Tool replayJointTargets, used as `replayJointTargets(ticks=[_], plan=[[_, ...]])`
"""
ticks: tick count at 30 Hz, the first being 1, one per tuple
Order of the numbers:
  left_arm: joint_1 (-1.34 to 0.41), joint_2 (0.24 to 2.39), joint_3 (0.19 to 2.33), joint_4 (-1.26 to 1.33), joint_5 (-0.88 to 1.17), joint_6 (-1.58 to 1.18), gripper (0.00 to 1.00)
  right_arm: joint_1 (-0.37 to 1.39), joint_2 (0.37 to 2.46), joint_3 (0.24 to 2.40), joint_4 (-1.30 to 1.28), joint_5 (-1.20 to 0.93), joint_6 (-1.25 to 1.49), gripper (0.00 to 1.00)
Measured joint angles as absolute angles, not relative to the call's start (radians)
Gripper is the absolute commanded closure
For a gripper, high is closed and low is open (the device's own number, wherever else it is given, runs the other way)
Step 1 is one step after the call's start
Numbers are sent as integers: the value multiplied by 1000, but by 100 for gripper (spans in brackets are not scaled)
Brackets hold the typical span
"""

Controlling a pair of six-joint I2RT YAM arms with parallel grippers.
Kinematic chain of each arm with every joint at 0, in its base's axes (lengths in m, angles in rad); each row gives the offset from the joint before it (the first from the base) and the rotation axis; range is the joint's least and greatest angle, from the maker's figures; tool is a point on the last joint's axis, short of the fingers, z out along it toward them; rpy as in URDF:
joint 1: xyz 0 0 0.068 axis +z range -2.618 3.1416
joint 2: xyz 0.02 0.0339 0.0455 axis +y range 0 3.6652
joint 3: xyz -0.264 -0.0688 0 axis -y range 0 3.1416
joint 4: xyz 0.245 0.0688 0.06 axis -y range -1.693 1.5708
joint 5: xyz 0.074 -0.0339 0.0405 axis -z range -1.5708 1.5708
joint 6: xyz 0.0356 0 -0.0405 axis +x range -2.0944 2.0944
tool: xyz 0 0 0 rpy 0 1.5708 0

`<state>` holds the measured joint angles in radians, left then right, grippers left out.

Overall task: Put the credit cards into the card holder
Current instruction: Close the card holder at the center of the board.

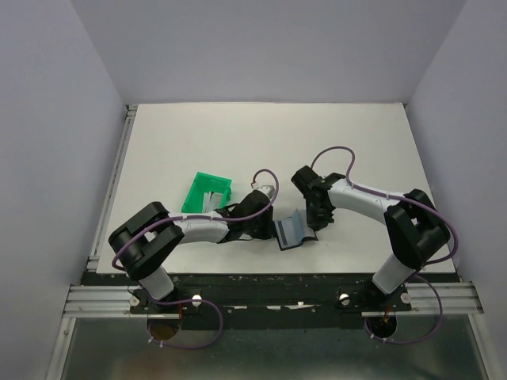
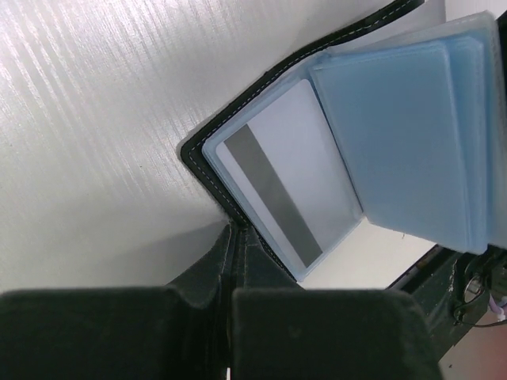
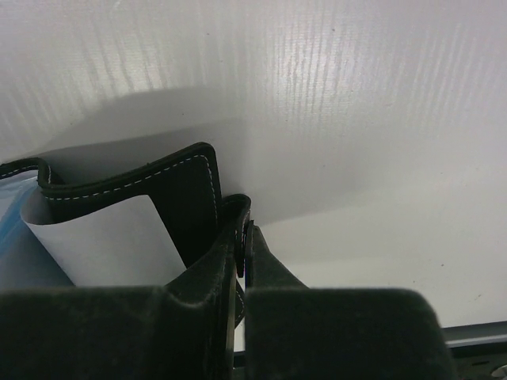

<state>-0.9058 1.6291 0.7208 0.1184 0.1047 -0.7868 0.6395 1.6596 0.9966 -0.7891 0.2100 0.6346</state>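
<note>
Top external | left hand point(image 1: 264, 225) and right hand point(image 1: 316, 221) pinched shut on open card holder point(image 1: 295, 233) | green bin point(image 1: 195, 194) beside left arm point(image 1: 198, 230)

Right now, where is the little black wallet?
In the top view, the open black folding card holder lies front-middle on the white table, gripped by the left hand and right hand, right of the green plastic bin.

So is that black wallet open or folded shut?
Open. The card holder is spread, its pale blue sleeves fanned out, a white striped card tucked in one. Left pincer and right pincer each pinch a flap.
</note>
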Motion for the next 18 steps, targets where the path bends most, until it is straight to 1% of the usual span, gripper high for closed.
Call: replayJointTargets(ticks=[14,18], plan=[[-906,1627,727,116,137,-791,100,640,1658,997,-751,137,634,99],[-906,1623,745,103,139,-790,100,640,1623,985,-727,110,634,99]])
